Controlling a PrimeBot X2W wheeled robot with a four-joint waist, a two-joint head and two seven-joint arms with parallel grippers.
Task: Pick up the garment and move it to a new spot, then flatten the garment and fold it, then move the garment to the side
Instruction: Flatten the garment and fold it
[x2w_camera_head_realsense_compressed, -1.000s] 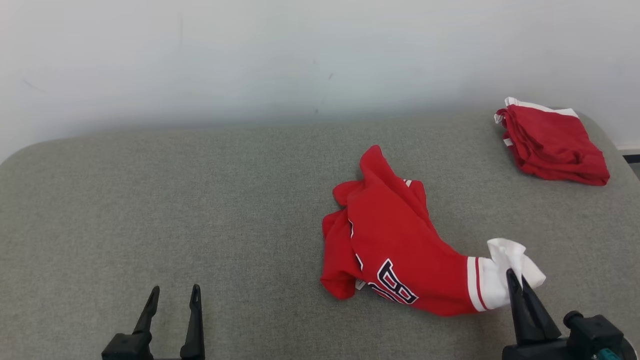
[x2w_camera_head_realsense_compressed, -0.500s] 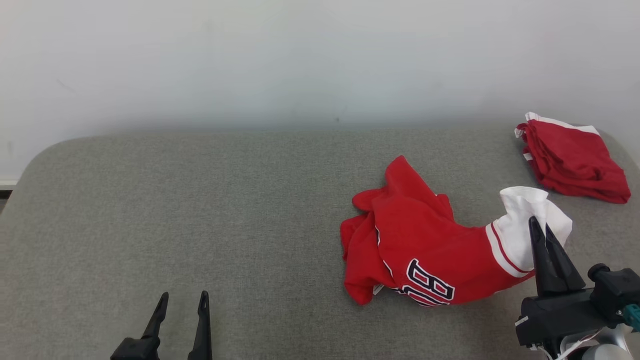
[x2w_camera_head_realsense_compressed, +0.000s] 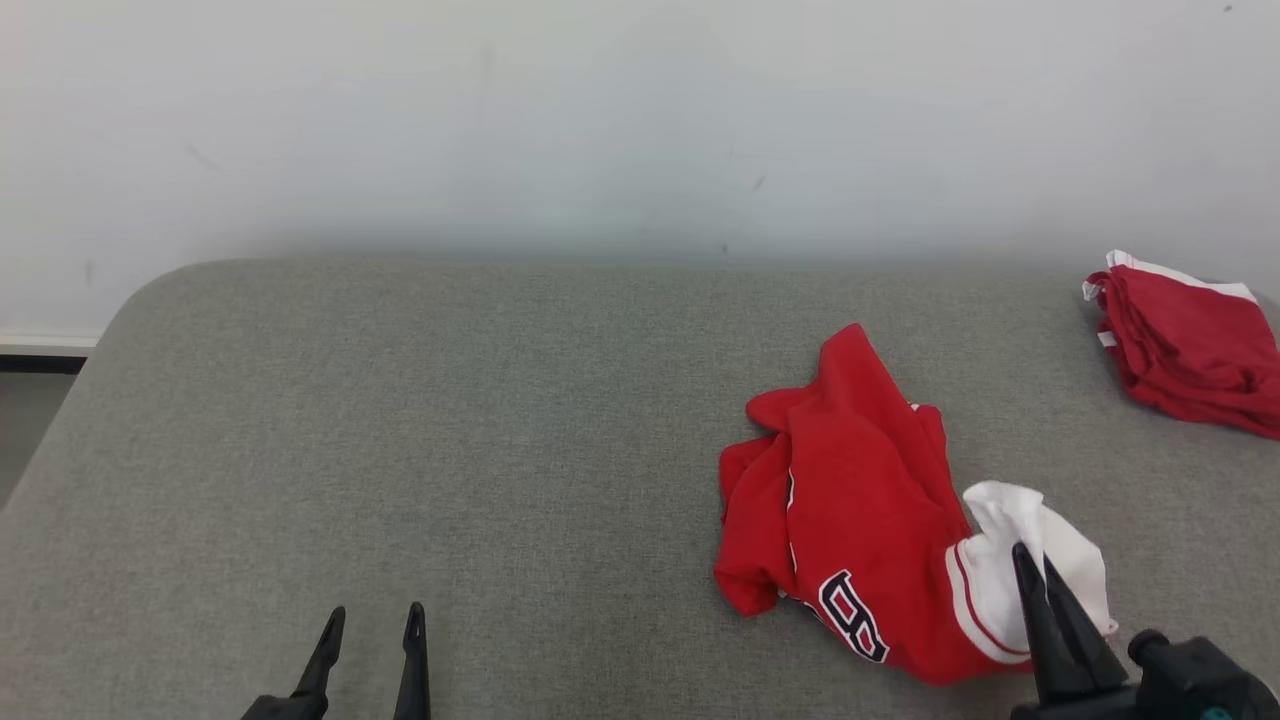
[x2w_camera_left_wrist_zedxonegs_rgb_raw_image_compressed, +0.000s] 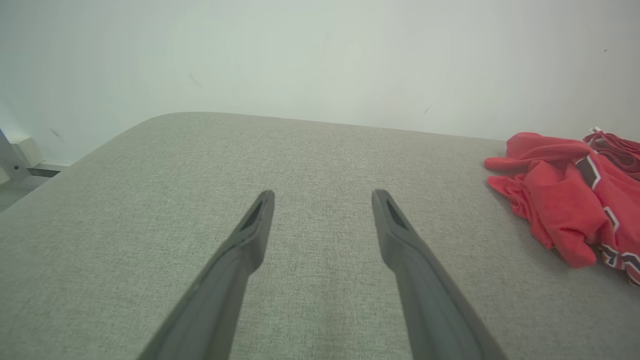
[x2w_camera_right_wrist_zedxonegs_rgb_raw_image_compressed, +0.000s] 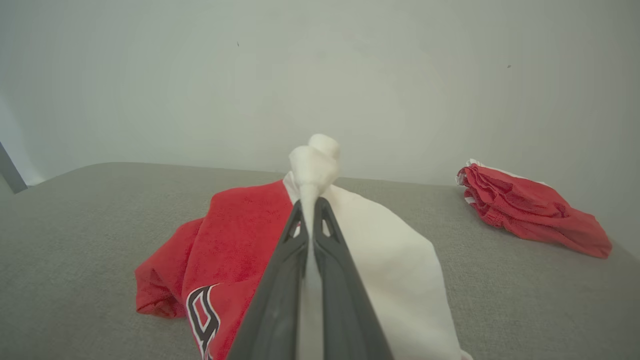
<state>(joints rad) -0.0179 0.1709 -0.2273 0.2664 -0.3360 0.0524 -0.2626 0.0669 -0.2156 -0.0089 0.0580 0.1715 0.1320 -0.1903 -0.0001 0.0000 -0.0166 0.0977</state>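
Garment (x2w_camera_head_realsense_compressed: 850, 480) for this one is a red jersey with a white end (x2w_camera_head_realsense_compressed: 1010, 520) and a dark number print (x2w_camera_head_realsense_compressed: 850, 615) edged in white. It's lying crumpled on the right half of the table (x2w_camera_head_realsense_compressed: 450, 420), nearer the table's front edge than its back one. The right hand (x2w_camera_head_realsense_compressed: 1032, 555) sits at the table's front right with its two fingers pressed together, pinching a bunched-up bit of that white end. From the right wrist camera you can see a little wad of white poking out past the fingertips, and the rest of the white cloth drapes down from the pinch toward the red part on the table. The left hand (x2w_camera_head_realsense_compressed: 376, 609) is over the front left part of the table, fingers spread wide with nothing between them, just grey fabric underneath; can't really tell if it's touching the table or hanging just above it. A second red pile (x2w_camera_head_realsense_compressed: 1190, 340) with white trim sits at the table's back right corner, well apart from the jersey. Behind the table's back edge is a plain pale wall (x2w_camera_head_realsense_compressed: 600, 120).
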